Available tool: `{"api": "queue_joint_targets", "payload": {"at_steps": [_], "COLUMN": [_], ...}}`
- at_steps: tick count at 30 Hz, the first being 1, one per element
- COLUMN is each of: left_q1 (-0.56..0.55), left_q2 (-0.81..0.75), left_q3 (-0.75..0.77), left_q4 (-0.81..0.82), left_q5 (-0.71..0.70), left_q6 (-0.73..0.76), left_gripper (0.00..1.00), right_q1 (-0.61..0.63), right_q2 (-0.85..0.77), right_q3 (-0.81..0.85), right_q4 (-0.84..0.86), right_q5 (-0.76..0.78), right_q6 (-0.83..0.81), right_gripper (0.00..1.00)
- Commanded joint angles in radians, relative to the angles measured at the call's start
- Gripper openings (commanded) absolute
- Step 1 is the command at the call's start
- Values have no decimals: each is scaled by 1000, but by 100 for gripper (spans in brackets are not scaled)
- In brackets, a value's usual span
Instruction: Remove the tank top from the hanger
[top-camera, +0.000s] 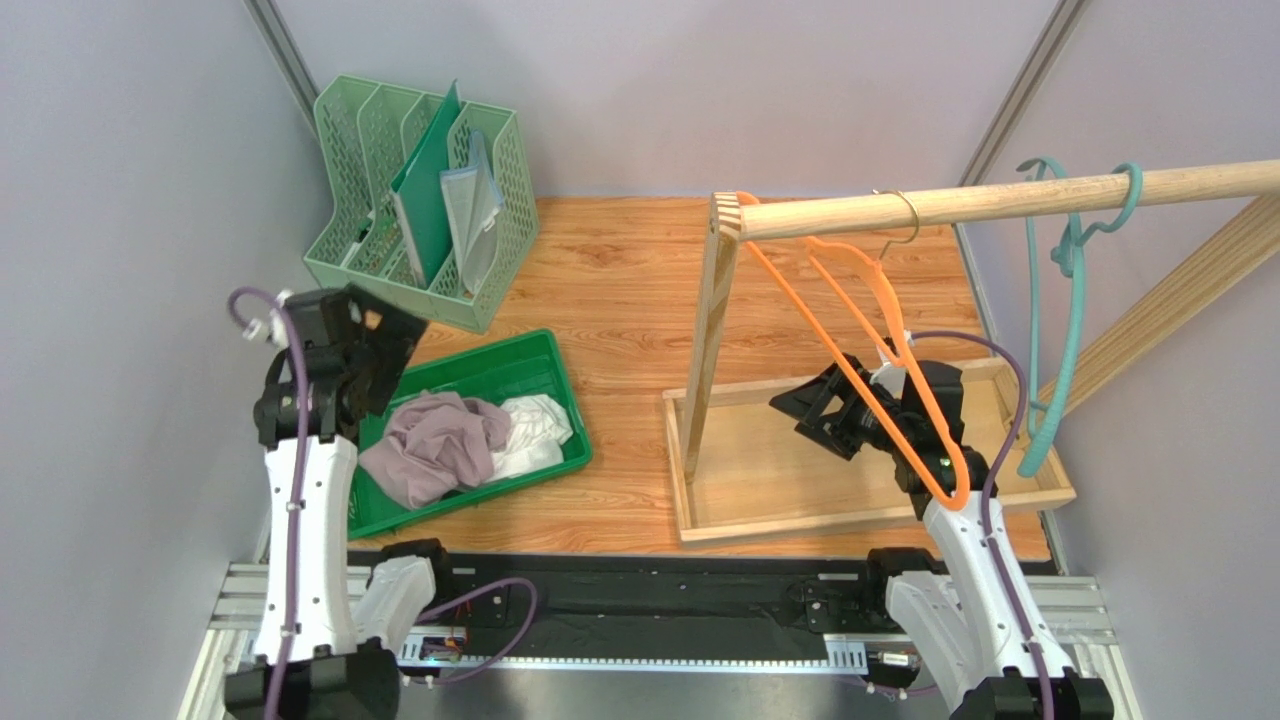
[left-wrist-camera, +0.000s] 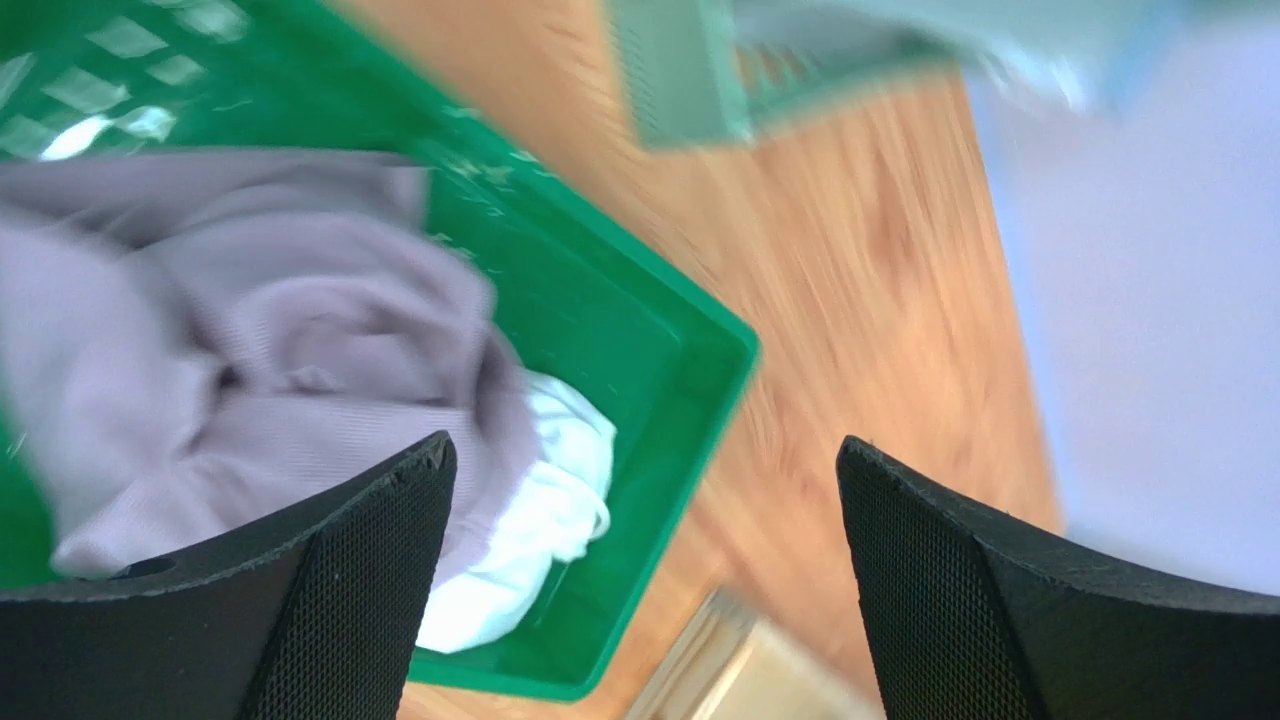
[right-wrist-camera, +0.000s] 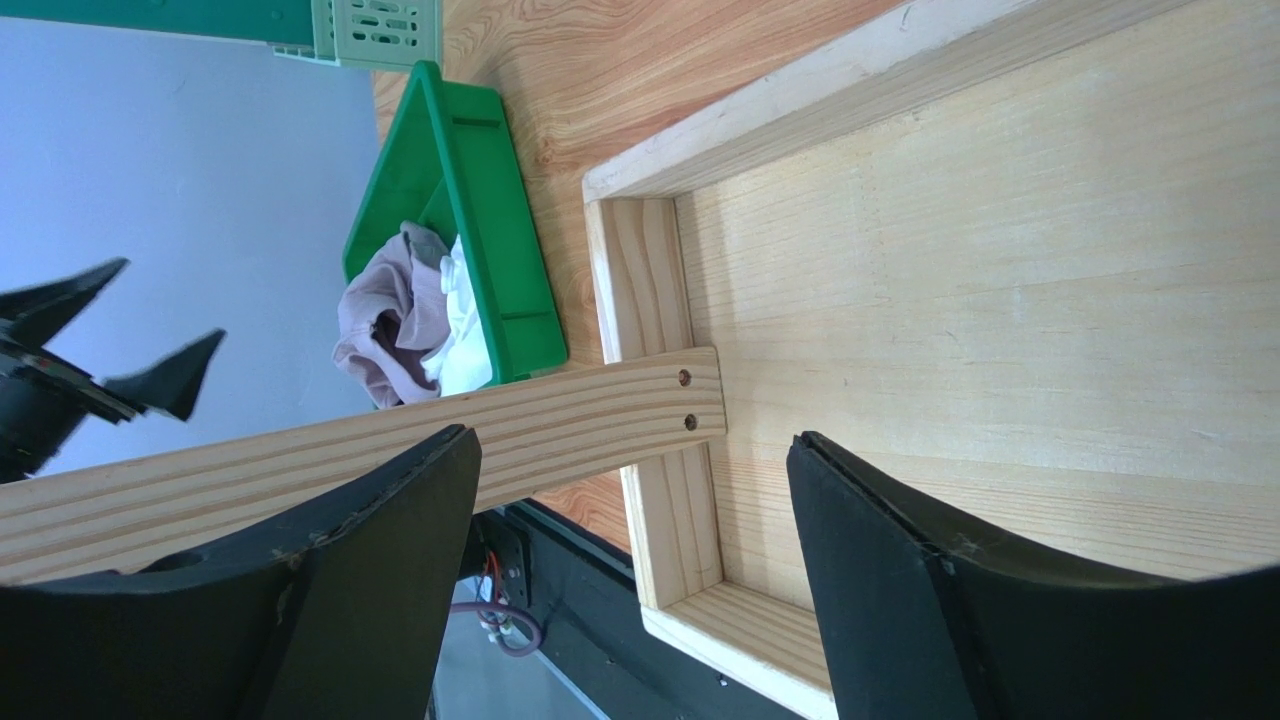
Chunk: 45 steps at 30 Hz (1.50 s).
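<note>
The orange hanger (top-camera: 947, 491) hangs bare from the wooden rail (top-camera: 1022, 192). A mauve garment (top-camera: 436, 443) and a white garment (top-camera: 534, 428) lie crumpled in the green tray (top-camera: 511, 353); I cannot tell which is the tank top. My left gripper (top-camera: 394, 342) is open and empty above the tray's left part. Its wrist view shows the mauve garment (left-wrist-camera: 256, 345) and the white garment (left-wrist-camera: 541, 510) beneath the open gripper (left-wrist-camera: 646, 444). My right gripper (top-camera: 812, 408) is open and empty beside the hanger's lower part, over the rack base.
A teal hanger (top-camera: 1052, 390) hangs on the rail at the right. The rack's upright post (top-camera: 706, 345) stands on a shallow wooden base tray (top-camera: 781, 480). A light green file organizer (top-camera: 421, 195) stands at the back left. Grey walls close both sides.
</note>
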Motion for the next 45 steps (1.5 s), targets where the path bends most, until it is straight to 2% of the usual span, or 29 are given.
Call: {"api": "queue_joint_targets", "payload": {"at_steps": [1, 4, 5, 7, 9, 11, 15, 18, 21, 22, 23, 24, 27, 29, 32, 36, 37, 39, 45], "left_q1": [-287, -441, -472, -556, -640, -683, -751, -807, -848, -855, -875, -886, -907, -907, -907, -907, -907, -907, -907], "left_q2": [129, 246, 275, 358, 403, 391, 259, 106, -58, -98, -138, -213, -345, -445, -554, -803, -850, -994, -959], "left_q3": [123, 160, 163, 192, 229, 203, 26, -127, -292, -338, -430, -467, -584, -662, -748, -840, -855, -888, -920], "left_q4": [248, 351, 382, 405, 325, 306, 348, 425, 578, 633, 742, 778, 844, 870, 870, 829, 818, 755, 712], "left_q5": [156, 346, 466, 545, 540, 469, 477, 493, 565, 623, 636, 633, 604, 593, 589, 573, 566, 553, 575], "left_q6": [316, 420, 445, 549, 673, 721, 735, 675, 525, 429, 386, 355, 252, 191, 151, 65, 52, 28, 29], "left_gripper": [99, 99, 99, 99, 99, 99, 99, 99, 99, 99, 99, 99, 99, 99, 99, 99, 99, 99, 99], "right_q1": [1, 1, -1, -1, -1, -1, -1, 1, 30, 42, 71, 93, 189, 267, 337, 391, 397, 404, 408], "right_q2": [-3, -6, -11, -18, -29, -40, -49, -72, -121, -135, -150, -184, -280, -346, -506, -778, -811, -777, -807], "right_q3": [7, 4, 4, 10, 15, 21, 8, -34, -89, -104, -135, -147, -192, -218, -284, -361, -385, -396, -433], "right_q4": [41, 37, 34, 12, -14, -29, -8, 34, 70, 81, 109, 115, 103, 95, 77, -6, -29, -90, -173], "right_q5": [-9, -15, -16, -19, -18, -16, -47, -88, -131, -156, -168, -174, -145, -99, -55, -12, 1, 13, 122], "right_q6": [-7, -4, -4, -13, -22, -40, -60, -86, -94, -88, -73, -67, -45, -22, 39, 113, 128, 127, 134], "right_gripper": [80, 80, 80, 81, 81, 81, 81, 81, 84, 84, 86, 91, 100, 100, 100, 100, 100, 100, 100]}}
